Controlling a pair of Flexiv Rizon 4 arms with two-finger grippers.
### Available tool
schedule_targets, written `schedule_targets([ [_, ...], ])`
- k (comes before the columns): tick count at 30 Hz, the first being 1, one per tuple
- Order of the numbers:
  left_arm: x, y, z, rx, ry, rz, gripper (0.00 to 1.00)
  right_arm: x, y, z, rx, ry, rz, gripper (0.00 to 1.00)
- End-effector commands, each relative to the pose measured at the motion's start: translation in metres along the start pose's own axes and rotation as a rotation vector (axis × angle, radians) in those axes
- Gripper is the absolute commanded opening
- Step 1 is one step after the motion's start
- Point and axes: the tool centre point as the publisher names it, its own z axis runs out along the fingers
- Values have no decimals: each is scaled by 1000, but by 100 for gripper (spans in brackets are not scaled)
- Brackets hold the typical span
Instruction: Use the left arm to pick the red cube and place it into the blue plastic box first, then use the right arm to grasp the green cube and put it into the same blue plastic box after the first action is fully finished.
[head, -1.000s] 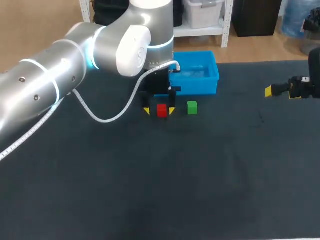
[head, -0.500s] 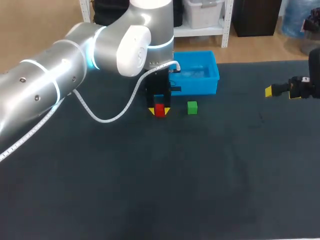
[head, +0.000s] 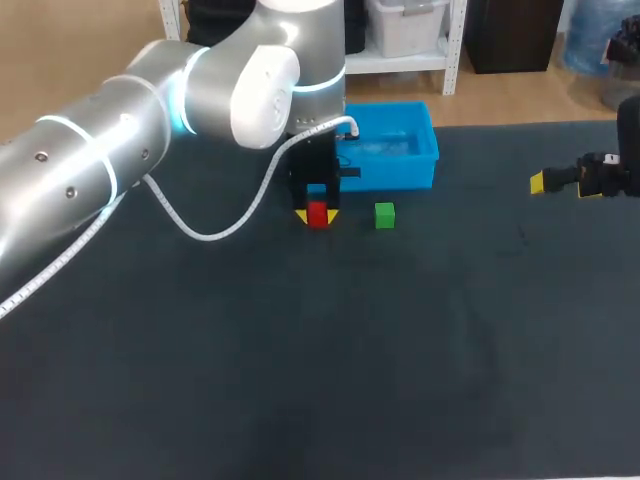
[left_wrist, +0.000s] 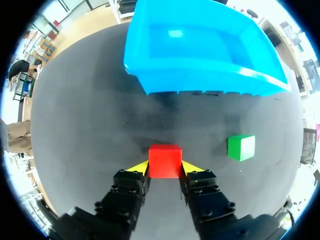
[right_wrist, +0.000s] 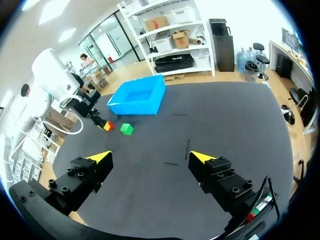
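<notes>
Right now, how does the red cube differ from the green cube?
The red cube is gripped between the tips of the left gripper; the green cube sits free on the table. The red cube is red, the green cube green. Both look equal in size and lie outside the blue box.

Silver-grey left arm (head: 90, 150) with glowing cyan joint rings, white cable (head: 205, 237), black yellow-tipped jaws.

Left arm (head: 240, 90) hides the blue box's (head: 402, 172) corner
</notes>
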Motion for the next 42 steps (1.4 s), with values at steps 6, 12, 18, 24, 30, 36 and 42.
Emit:
schedule_targets([
  [6, 5, 5, -15, 18, -19, 10, 0, 0, -1, 0, -2, 1, -1, 100],
  [12, 4, 3, -24, 22, -29, 26, 0, 0, -1, 0, -2, 1, -1, 100],
  [18, 0, 3, -34, 22, -42, 38, 0, 0, -1, 0, -2, 1, -1, 100],
  [24, -3, 4, -44, 20, -52, 48, 0, 0, -1, 0, -2, 1, -1, 100],
  [30, -6, 6, -54, 23, -66, 53, 0, 0, -1, 0, -2, 1, -1, 100],
  [36, -10, 8, -66, 33, -90, 60, 0, 0, -1, 0, -2, 1, -1, 100],
  [42, -12, 9, -75, 42, -107, 67, 0, 0, -1, 0, -2, 1, -1, 100],
])
